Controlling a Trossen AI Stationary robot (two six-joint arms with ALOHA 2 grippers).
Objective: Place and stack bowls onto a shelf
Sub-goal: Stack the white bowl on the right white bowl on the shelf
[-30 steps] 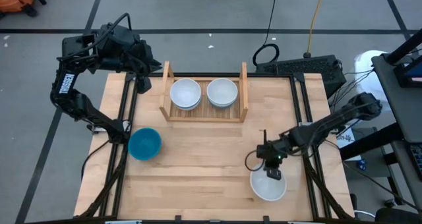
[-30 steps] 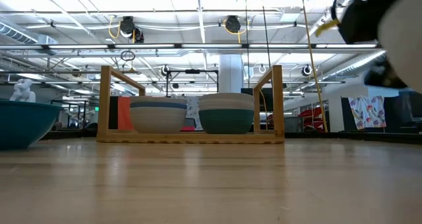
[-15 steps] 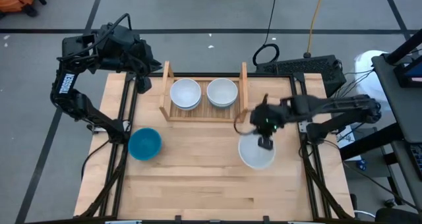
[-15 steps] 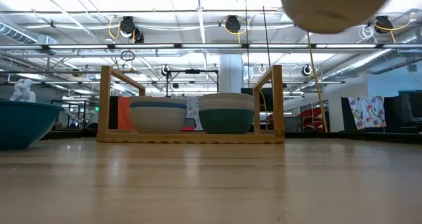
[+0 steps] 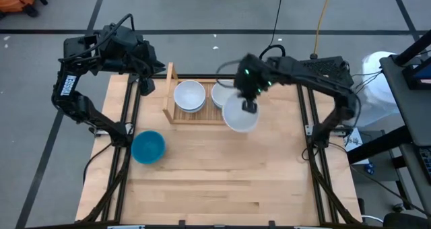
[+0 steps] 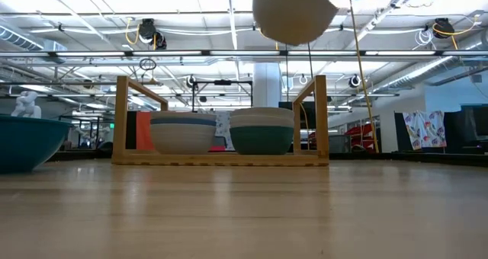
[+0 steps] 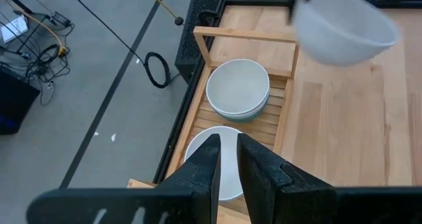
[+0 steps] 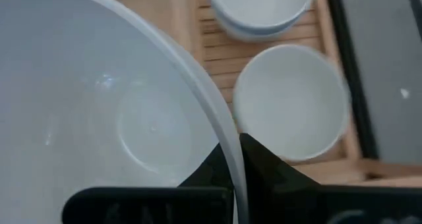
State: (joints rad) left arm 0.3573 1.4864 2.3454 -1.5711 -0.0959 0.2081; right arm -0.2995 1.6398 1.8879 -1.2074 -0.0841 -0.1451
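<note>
My right gripper [image 5: 248,106] is shut on a white bowl [image 5: 238,117] and carries it in the air over the shelf's near right corner. The same bowl [image 6: 293,14] shows high above the shelf [image 6: 221,158] in the low view. The wooden slatted shelf [image 5: 199,116] bears two bowl stacks on its slats: a white-topped left stack [image 5: 189,96] and a right stack [image 5: 220,94] with a dark green bowl at its bottom [image 6: 261,141]. A blue bowl [image 5: 148,147] rests on the tabletop near the left edge. My left gripper [image 7: 236,168] is slightly open and waits above the far left corner. My right gripper pinches the white bowl's rim [image 8: 227,141], one finger [image 8: 206,170] inside the bowl and the other finger [image 8: 267,166] outside. The fingers come from above, pointing down. The bowl is lifted clear, mouth up and roughly level, hanging below the fingers.
The shelf's two upright side boards [image 6: 122,118] [image 6: 320,118] rise above the stacks. The right stack nearly fills the shelf's right end. A dark keyboard [image 5: 316,69] lies off the table's far right corner. Bare tabletop [image 5: 222,182] fills the near half.
My right gripper has lifted the white bowl off the table's near right part and carried it up, toward the far edge and to the left. It now hangs over the shelf's right end. The grip has stayed shut on the rim.
</note>
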